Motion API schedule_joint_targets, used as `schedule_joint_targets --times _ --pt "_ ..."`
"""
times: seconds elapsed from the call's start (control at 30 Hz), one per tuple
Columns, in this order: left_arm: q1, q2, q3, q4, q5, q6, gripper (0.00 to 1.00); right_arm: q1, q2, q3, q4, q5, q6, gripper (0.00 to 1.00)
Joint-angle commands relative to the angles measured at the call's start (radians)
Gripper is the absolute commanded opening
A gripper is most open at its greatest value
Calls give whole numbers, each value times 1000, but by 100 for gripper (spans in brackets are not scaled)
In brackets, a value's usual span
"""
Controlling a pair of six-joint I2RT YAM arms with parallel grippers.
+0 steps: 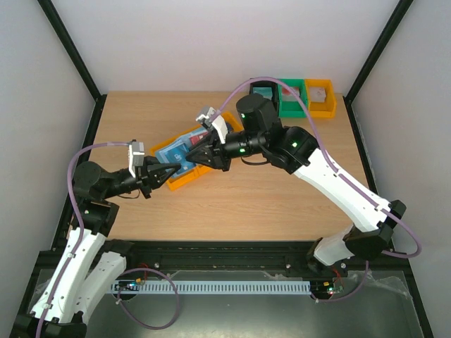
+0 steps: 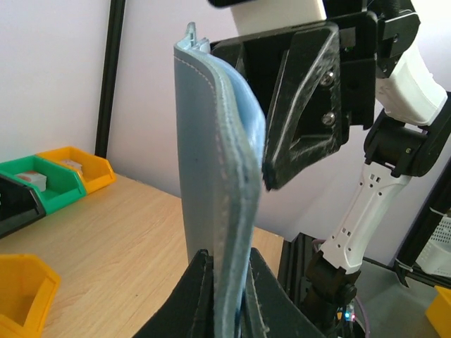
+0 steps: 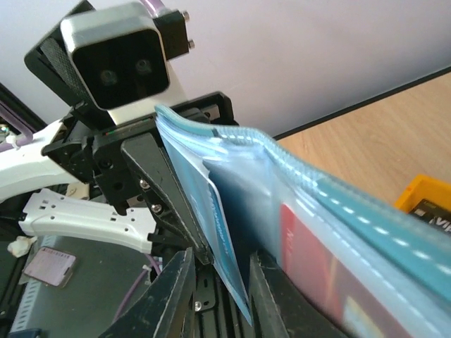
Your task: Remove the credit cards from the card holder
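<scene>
left gripper [image 2: 227,264] is clamped on the blue card holder [image 2: 211,141], mid frame. right gripper [image 3: 220,264] has its fingers a little apart around a blue card [image 3: 215,218]. the blue card and the red card [image 3: 299,239] are not out yet.

Both arms reach inward, left pincer [image 1: 174,170] clamped, right pincer [image 1: 197,157] slightly parted

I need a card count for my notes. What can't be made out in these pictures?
Top view: card holder pockets too small, partly covered by right gripper.
Left wrist: holder seen edge-on, contents hidden.
Right wrist: red card blurred, cut off by bottom edge.
</scene>
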Motion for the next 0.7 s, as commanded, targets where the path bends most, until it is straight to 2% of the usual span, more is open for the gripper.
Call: schedule_joint_targets --times 0.0,0.2,0.33,0.47,0.5,0.57,0.67 --pt "-4 -12 31 71 55 22 2 -9 27 -18 15 -66 8 21" --pt "-4 -7 28 75 50 19 2 -9 29 -29 54 -146 16 2" --pt "-4 -3 22 74 50 12 3 -9 0 -44 80 -162 -8 2" --pt "-4 -5 14 80 48 -2 11 -9 -13 -53 102 -162 0 2" --pt "-3 -5 12 83 45 -5 11 -9 -11 -51 100 -163 2 2" --pt "-4 -6 8 88 43 -7 3 -9 -6 -49 95 -159 3 2" --pt "-4 -15 4 96 46 -12 2 -13 -12 -48 60 -129 -20 13"
